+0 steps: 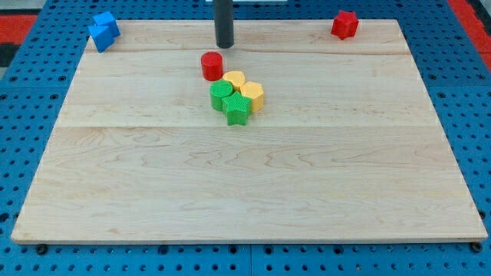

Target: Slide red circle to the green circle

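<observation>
Lowest in the huddle sits a green star [237,112], touching the green circle [221,96] to its upper left, with two yellow blocks [244,88] on the right. Just above the green circle, touching or nearly so, stands the red circle [212,65], and my tip [224,46], a bare rod without fingers, hangs just above it. Well apart on the wooden board [245,184], two blue blocks [103,30] and a red block [344,24] mark the top corners.

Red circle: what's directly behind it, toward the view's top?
Behind the red circle, bare board, then my tip, slightly right and not touching. Nothing there is hidden.
</observation>
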You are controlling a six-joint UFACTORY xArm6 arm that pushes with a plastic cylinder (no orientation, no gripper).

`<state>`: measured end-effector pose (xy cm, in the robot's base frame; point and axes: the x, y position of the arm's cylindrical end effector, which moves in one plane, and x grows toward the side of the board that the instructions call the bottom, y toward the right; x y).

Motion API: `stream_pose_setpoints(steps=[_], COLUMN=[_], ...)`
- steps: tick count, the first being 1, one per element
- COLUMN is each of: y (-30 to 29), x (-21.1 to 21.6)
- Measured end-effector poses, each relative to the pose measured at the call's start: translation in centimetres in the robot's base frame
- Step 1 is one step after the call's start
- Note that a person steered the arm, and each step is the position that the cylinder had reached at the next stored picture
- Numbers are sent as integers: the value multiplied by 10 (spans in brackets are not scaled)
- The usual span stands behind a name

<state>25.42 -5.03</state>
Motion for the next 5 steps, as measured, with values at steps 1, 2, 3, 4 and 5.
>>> stream_pose_setpoints(steps=[1, 2, 3, 4, 5], y=[-11, -11, -11, -11, -11], x=[16, 30, 37, 45, 56])
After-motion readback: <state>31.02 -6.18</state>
